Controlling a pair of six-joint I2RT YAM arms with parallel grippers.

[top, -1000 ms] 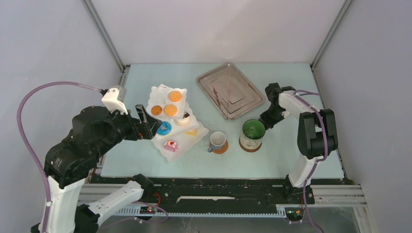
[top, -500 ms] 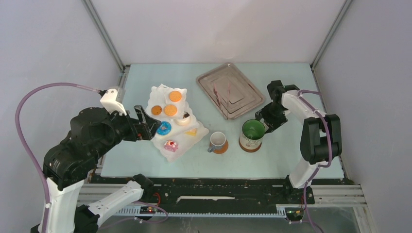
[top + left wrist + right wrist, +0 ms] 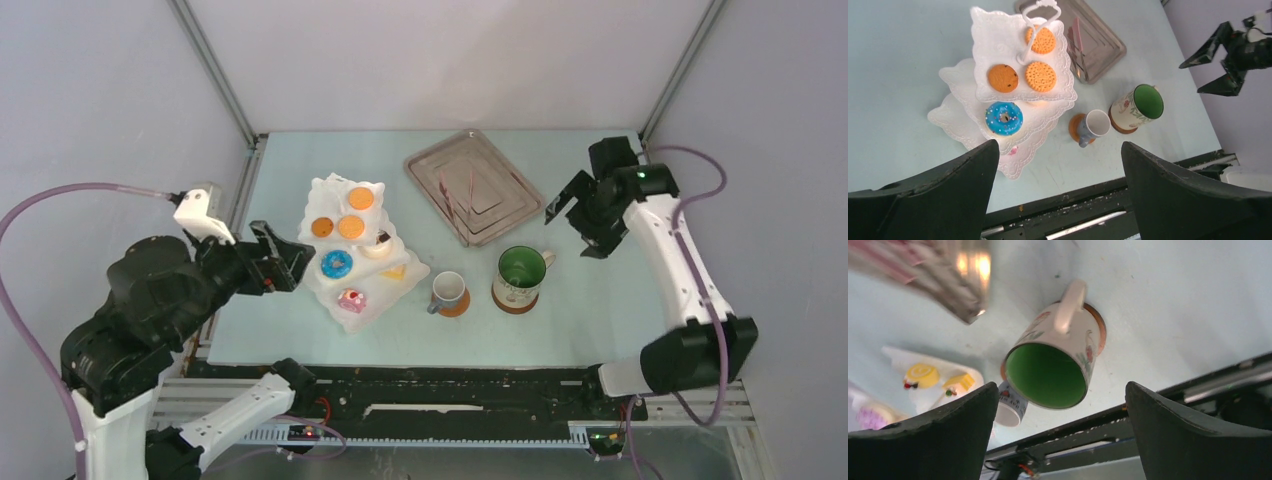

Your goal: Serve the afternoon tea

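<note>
- Grippers hung on either side of the tea things, and neither one held anything.
- The right gripper (image 3: 570, 232) was raised just beyond and to the right of the green-lined mug (image 3: 520, 277), with its arm stretched far out over the table. Its fingers were spread wide, tips angled down and left toward the mug without touching it.
- The left gripper (image 3: 285, 258) sat just left of the white three-tier stand (image 3: 988, 35) and faced it. Its fingers were wide apart and clear of the stand.
- The mug stood upright on a brown coaster (image 3: 1099, 324), mouth up, with its handle pointing far-right toward the right gripper.
- A small white cup (image 3: 449, 291) stood upright on a second coaster (image 3: 461, 306), just left of the mug and between it and the stand. Its handle pointed near-left.
- The stand rose upright at left centre with a carry loop on top.
- Three orange biscuits (image 3: 1041, 76) lay flat on the top tier, with a blue doughnut (image 3: 1004, 118) one tier below.
- A pink cake slice and a yellow cake slice (image 3: 394, 271) lay lower still.
- A silver tray (image 3: 500, 215) lay flat behind the cup and mug, set at an angle, with pink tongs (image 3: 462, 195) on it. Its right corner came near the right gripper's fingers.
</note>
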